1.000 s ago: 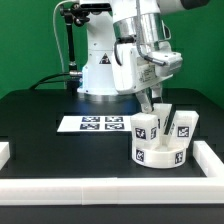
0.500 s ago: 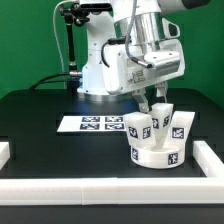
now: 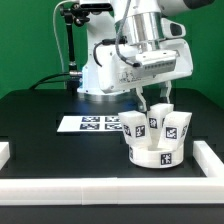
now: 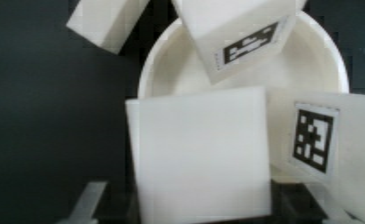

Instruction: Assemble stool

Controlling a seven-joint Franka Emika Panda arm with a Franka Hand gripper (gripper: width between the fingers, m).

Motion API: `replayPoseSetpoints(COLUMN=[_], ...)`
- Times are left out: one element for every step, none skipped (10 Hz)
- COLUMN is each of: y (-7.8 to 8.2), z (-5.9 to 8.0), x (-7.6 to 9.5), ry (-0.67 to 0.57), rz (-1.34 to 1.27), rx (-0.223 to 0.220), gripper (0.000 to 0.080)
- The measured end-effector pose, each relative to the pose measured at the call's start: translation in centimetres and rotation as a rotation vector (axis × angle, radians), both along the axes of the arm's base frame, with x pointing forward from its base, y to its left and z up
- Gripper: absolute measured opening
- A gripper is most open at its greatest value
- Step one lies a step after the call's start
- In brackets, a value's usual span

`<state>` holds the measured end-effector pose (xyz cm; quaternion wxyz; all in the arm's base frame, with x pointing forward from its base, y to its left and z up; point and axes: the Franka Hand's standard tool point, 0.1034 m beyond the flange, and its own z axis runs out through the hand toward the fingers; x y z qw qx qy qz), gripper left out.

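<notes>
The stool's round white seat (image 3: 150, 155) lies on the black table with three tagged white legs standing on it. My gripper (image 3: 157, 103) comes down from above and is shut on the middle leg (image 3: 158, 120). A second leg (image 3: 138, 126) stands on the exterior view's left and a third (image 3: 178, 126) on its right. In the wrist view the held leg (image 4: 200, 150) fills the space between my gripper's (image 4: 205, 200) jaws, over the seat (image 4: 170, 65). A finger (image 4: 94, 203) shows on each side of it, and two tagged legs (image 4: 321, 140) (image 4: 246, 35) stand close by.
The marker board (image 3: 92, 123) lies flat on the table, to the exterior view's left of the stool. White border rails run along the front (image 3: 110, 187) and at the exterior view's right (image 3: 206, 155). The robot's base (image 3: 100, 70) stands behind. A white piece (image 4: 111, 22) shows beyond the seat's rim.
My gripper, the held leg and the whole seat have stayed in about the same place, and the wrist has turned somewhat. The grip has stayed the same.
</notes>
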<state>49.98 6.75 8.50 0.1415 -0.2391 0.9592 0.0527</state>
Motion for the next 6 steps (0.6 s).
replayPoseSetpoints(y=[-0.08, -0.22, -0.29, -0.53, -0.58, -0.74], z=[-0.03, -0.03, 0.01, -0.01, -0.01, -0.02], x=[0.05, 0.05, -0.08, -0.4, -0.3, -0.3], ry=[-0.013, -0.031, -0.043, -0.053, -0.059, -0.061], rz=[-0.051, -0.122, -0.156, -0.23, -0.245, -0.247], rx=[0.009, 0.015, 0.016, 0.021, 0.018, 0.017], gripper=[0.0338, 0.0338, 0.0338, 0.0338, 0.0338, 0.0338])
